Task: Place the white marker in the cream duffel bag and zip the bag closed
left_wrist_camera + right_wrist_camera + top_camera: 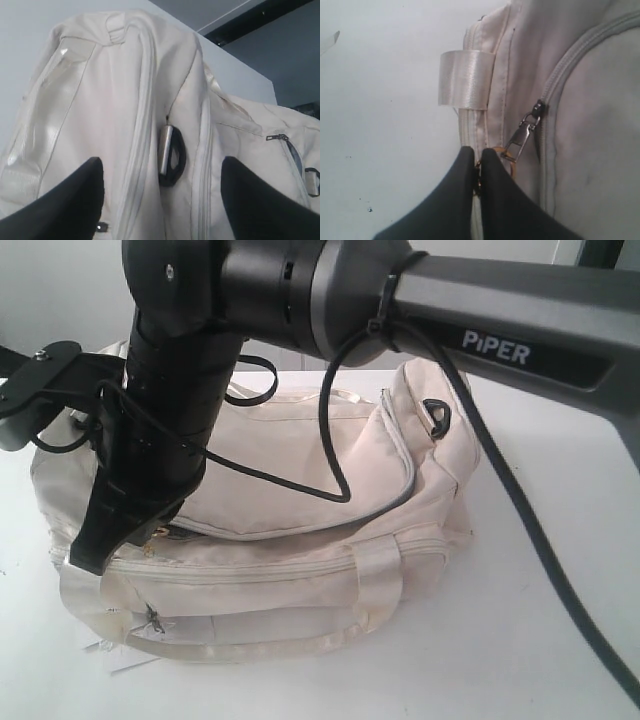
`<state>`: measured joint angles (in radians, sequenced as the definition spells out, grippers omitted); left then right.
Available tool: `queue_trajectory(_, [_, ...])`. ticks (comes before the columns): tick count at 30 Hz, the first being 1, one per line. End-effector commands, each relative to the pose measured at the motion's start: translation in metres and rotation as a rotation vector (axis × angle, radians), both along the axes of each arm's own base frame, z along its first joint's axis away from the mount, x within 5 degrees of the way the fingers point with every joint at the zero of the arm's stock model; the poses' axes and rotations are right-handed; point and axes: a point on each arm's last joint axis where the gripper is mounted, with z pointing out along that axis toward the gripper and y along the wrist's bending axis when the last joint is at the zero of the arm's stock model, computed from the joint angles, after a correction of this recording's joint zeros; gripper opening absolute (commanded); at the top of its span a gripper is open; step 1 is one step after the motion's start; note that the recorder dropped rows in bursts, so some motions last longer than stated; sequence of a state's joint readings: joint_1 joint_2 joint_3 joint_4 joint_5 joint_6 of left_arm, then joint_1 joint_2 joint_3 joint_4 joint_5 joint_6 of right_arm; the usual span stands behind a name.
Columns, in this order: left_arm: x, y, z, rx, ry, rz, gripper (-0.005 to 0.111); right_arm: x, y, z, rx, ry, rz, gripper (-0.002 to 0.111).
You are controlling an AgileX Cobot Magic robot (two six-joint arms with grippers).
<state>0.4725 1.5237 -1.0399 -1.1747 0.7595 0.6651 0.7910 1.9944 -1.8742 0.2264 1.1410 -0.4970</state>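
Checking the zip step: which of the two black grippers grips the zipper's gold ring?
The right gripper, shut on the gold ring hanging from the cream fabric duffel bag's zipper; the left gripper stands open, holding nothing.

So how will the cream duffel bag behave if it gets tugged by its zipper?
Probably floppy: the cream duffel bag sags and creases, so its fabric may bunch rather than resist. Likely light, its top sunken, so it could slide on the smooth table.

Table [530, 630]: white, matte, plain top; fills the lower and right parts of the exterior view.
Wall [55, 285]: pale, bare; upper left of the same view.
Light: soft, even; faint shadows on the tabletop.
Specks [369, 209]: few, small, dark, on the tabletop.
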Motion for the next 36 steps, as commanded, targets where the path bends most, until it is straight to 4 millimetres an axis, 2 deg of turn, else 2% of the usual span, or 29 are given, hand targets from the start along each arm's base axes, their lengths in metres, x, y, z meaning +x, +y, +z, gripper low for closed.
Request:
queue_trajectory(1, [-0.022, -0.015, -0.012, -0.085, 0.013, 0.053, 0.069, -0.004, 0.000, 0.004, 0.010, -0.002, 0.003, 0.000])
queue_trajectory(8, [-0.035, -0.045, -0.044, -0.080, 0.108, 0.001, 0.069, -0.003, 0.001, 0.005, 0.014, -0.006, 0.001, 0.000])
queue_trajectory(11, [-0.037, -0.057, -0.052, -0.050, 0.114, -0.037, 0.069, -0.003, 0.001, 0.005, 0.016, -0.005, 0.001, 0.000])
queue_trajectory(18, [-0.035, -0.060, -0.055, 0.001, 0.118, -0.014, 0.069, -0.004, 0.001, 0.005, 0.022, 0.001, 0.001, 0.000])
queue_trajectory(20, [-0.035, -0.060, -0.055, 0.001, 0.118, -0.014, 0.063, -0.004, 0.001, 0.005, 0.022, 0.002, 0.001, 0.000])
queue_trajectory(23, [-0.035, -0.060, -0.055, 0.001, 0.118, -0.014, 0.045, -0.004, 0.001, 0.005, 0.022, 0.002, 0.001, 0.000])
queue_trajectory(28, [-0.035, -0.060, -0.055, -0.002, 0.118, -0.018, 0.002, -0.004, 0.001, 0.005, 0.022, 0.002, 0.001, 0.000])
queue_trajectory(36, [-0.035, -0.060, -0.055, 0.009, 0.105, -0.027, 0.000, -0.006, -0.001, 0.003, -0.008, 0.017, 0.009, 0.000])
